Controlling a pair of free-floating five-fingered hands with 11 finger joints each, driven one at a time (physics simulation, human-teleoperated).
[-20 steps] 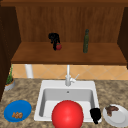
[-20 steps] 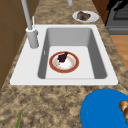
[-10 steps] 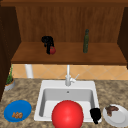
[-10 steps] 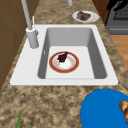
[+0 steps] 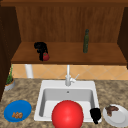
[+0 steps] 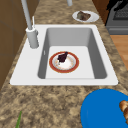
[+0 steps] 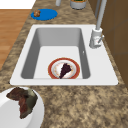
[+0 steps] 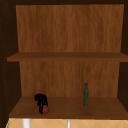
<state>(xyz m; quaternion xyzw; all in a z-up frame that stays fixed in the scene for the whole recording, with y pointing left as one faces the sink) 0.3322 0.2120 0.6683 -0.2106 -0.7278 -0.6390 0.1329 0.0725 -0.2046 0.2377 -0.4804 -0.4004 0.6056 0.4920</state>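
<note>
Left hand: the left hand (image 5: 40, 48) hangs over the left end of the lower shelf (image 5: 67, 53) of the wall cabinet, fingers pointing down and curled round a small red fruit (image 5: 46, 56), seemingly an apple. The upper view shows the same hand (image 8: 40, 100) with the fruit (image 8: 45, 109) at its fingertips, low against the shelf board (image 8: 67, 106).

Red fruit: at the left of the lower shelf, pinched in the left hand; whether it rests on the wood or sits just above it cannot be told.

Right hand: the right hand (image 5: 95, 114) hovers at the sink's front right corner, just beside the white plate (image 5: 120, 117), fingers drawn together and pointing down, clamped on nothing.

Shelf: a dark green bottle (image 5: 86, 41) stands upright at the right, well apart from the left hand.

Sink: the white basin (image 6: 82, 40) holds a red-rimmed plate (image 6: 64, 62) with a dark scrap of food; from the front it is mostly hidden behind a big red ball (image 5: 67, 113). The tap (image 5: 68, 76) stands behind the basin.

Bench: a blue plate (image 5: 17, 110) with brown morsels lies left of the sink; the white plate on the right carries a dark piece of food (image 7: 22, 98). A potted plant (image 5: 9, 81) sits at the far left.
</note>
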